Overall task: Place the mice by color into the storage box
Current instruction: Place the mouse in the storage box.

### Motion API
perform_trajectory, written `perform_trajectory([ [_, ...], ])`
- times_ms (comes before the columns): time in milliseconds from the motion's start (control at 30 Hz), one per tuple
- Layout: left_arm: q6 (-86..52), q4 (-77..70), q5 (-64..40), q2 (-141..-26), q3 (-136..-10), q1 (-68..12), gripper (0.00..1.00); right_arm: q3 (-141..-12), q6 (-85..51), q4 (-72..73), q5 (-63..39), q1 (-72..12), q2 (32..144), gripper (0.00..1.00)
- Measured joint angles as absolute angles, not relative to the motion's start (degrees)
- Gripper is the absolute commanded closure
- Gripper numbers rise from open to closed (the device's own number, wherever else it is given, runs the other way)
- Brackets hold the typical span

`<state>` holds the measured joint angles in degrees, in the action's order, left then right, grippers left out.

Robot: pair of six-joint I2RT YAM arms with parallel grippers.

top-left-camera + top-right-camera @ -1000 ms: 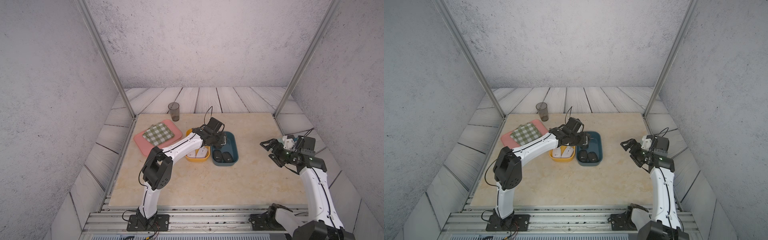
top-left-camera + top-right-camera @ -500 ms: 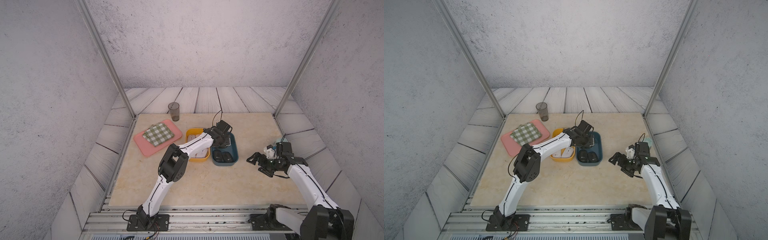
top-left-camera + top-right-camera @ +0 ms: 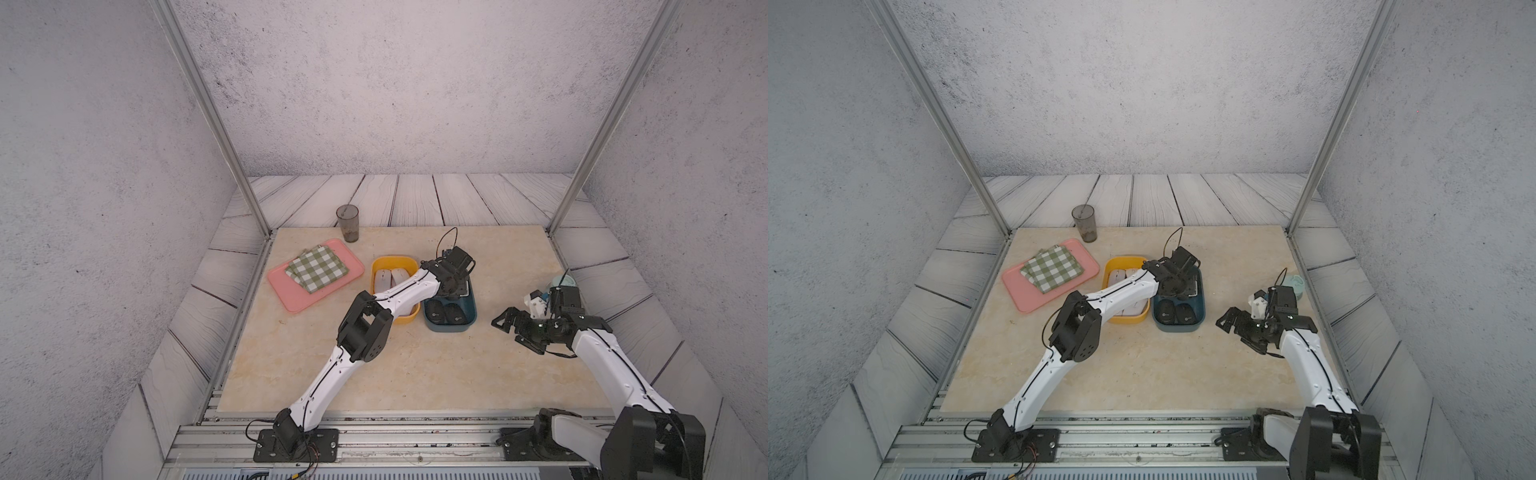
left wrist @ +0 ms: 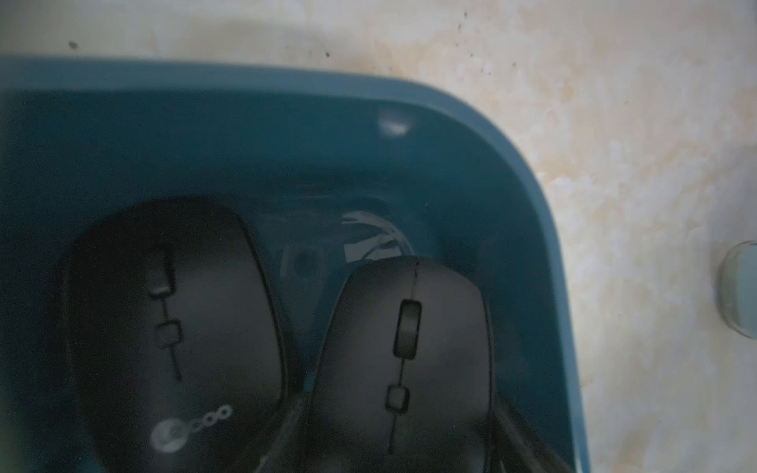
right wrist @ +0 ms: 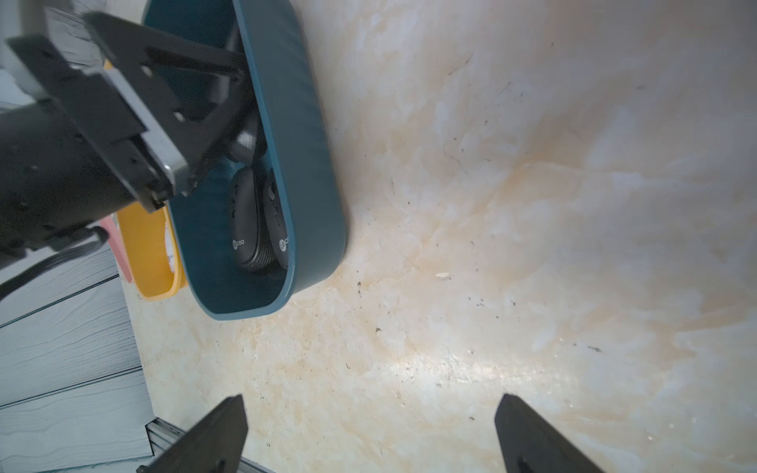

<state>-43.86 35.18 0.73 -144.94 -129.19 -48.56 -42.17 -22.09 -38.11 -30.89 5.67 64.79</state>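
In a top view four white mice (image 3: 382,280) show in the yellow box (image 3: 394,259), two black mice (image 3: 436,311) in the blue box (image 3: 449,329). Left wrist: the left gripper (image 4: 399,409) hugs one black mouse (image 4: 409,336) beside another. Right wrist: the right gripper (image 5: 368,430) gapes wide, empty.

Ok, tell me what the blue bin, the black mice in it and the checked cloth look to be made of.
Blue bin: likely moulded plastic, smooth and semi-gloss, with rounded seamless walls and a soft sheen.
Black mice: probably matte plastic, since the shells are dull with hardly any glare.
Checked cloth: seemingly woven fabric, green and white, folded in soft layers.
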Motion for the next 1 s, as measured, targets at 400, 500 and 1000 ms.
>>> perform_trajectory([
  [400,-45.1,34.5,1.6,-145.0,-130.8,-49.0,0.02,-44.5,-20.8,-39.0,-30.9,0.8,64.8,0.01],
  [500,-45.5,33.9,1.5,-144.7,-130.5,-49.1,0.02,-45.5,-20.7,-39.2,-30.2,-0.4,64.8,0.01],
  [1000,-45.9,23.3,0.8,-118.5,-109.9,-48.5,0.02,-48.2,-20.6,-41.6,-27.4,-1.7,63.1,0.01],
])
